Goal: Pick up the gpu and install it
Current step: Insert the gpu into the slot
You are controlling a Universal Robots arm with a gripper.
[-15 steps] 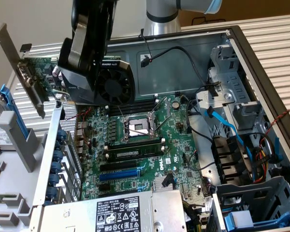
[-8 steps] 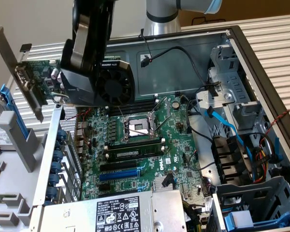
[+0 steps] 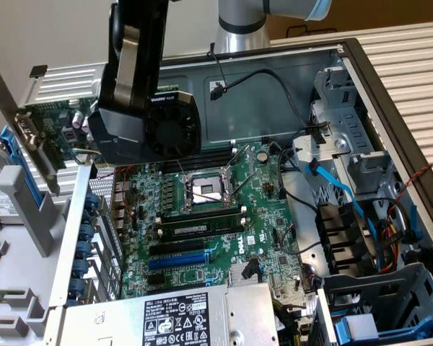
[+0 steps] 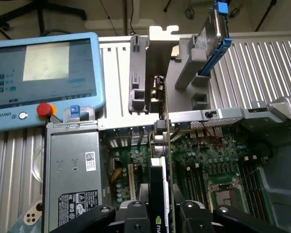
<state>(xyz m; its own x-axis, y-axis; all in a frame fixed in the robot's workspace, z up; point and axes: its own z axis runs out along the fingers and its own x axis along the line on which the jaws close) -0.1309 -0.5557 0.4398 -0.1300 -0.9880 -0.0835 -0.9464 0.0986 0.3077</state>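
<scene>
teach pendant (image 4: pixel 43 82): "UNIVERSA…" on its edge
power supply label (image 3: pixel 177 321): "DELL"
motherboard (image 3: pixel 263 216): "DELL"
gpu (image 3: pixel 175 128): white lettering, unreadable

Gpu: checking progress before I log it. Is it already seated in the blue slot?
No: the gpu hangs in the tool above the motherboard, and the blue slot is bare.

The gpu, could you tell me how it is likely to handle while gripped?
The gpu is probably stiff: its thin board is backed by a black cooler block. Held edge-on between the fingers, it could pivot if bumped. It is likely fragile, with exposed circuitry.
</scene>
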